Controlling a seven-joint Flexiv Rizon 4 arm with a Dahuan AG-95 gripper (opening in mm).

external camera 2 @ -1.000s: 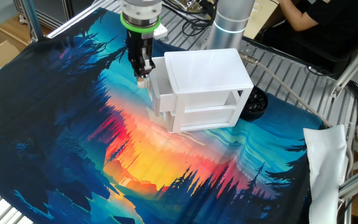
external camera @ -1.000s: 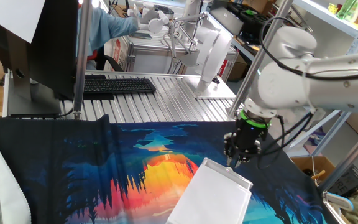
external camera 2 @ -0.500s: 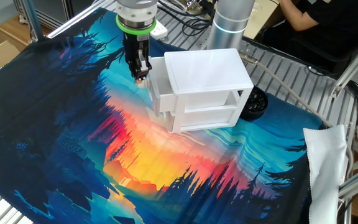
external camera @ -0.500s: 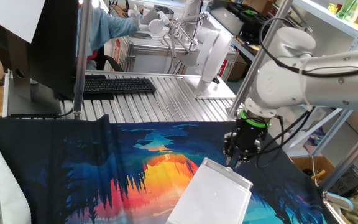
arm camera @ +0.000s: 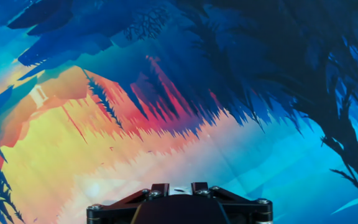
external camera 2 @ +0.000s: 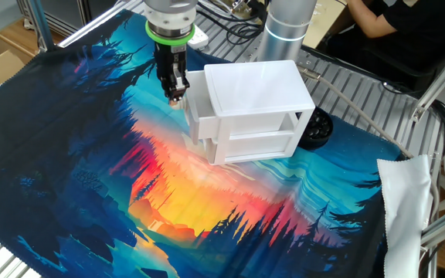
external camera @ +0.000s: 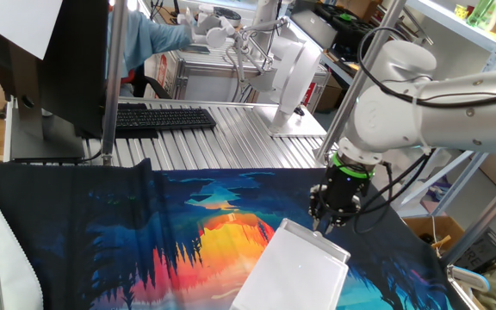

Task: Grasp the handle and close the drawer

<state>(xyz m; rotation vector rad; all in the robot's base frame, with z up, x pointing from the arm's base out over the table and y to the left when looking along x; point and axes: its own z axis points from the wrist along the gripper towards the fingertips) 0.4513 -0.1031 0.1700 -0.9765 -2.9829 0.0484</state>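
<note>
Drawer (external camera 2: 201,117), fingers (external camera 2: 175,85) alongside, printed cloth (external camera 2: 91,154)

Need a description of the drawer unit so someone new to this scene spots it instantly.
Start at the printed sunset-forest cloth that covers the table. On its far side stands a plain white rectangular plastic box with open side slots, right beside the black two-finger gripper. It is the only boxy white thing on the cloth.

A white drawer (external camera 2: 199,116) is sitting on a blue, orange and red sunset-forest cloth (external camera 2: 91,154); the black gripper (external camera 2: 174,91) is wearing a green ring.
</note>
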